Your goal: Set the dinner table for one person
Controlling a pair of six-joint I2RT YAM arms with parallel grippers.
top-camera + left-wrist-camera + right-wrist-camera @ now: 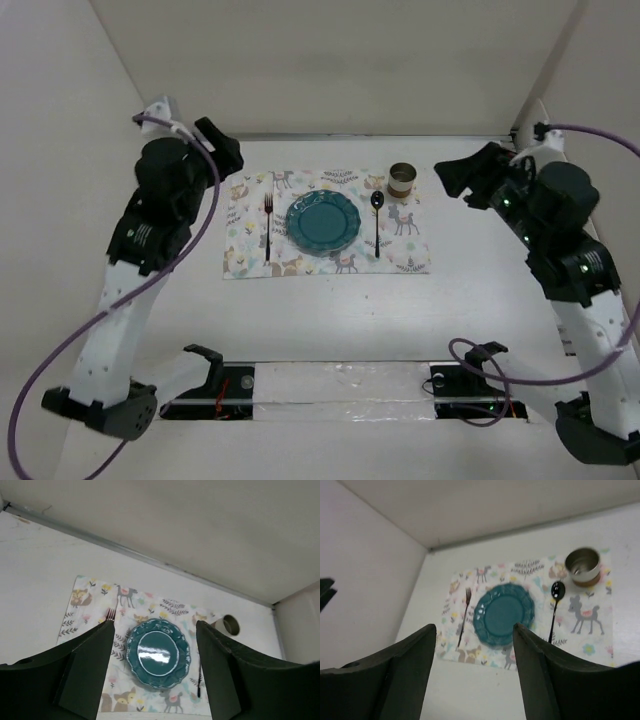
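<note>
Looking done: teal scalloped ceramic plate [322, 222], black fork [268, 228], black spoon [377, 224], metal cup [401, 180] sitting on patterned cloth placemat [412, 252]; left fingers [85, 675], right fingers [390, 680] hanging spread, empty.

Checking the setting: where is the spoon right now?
In the top view, the spoon lies on the placemat just right of the teal plate, near the metal cup.

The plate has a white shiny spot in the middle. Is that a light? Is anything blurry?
Left wrist view: a white glare patch, likely a reflected lamp, sits on the plate; the close dark fingers look soft. Right wrist view: no such patch, the whole picture slightly hazy.
</note>
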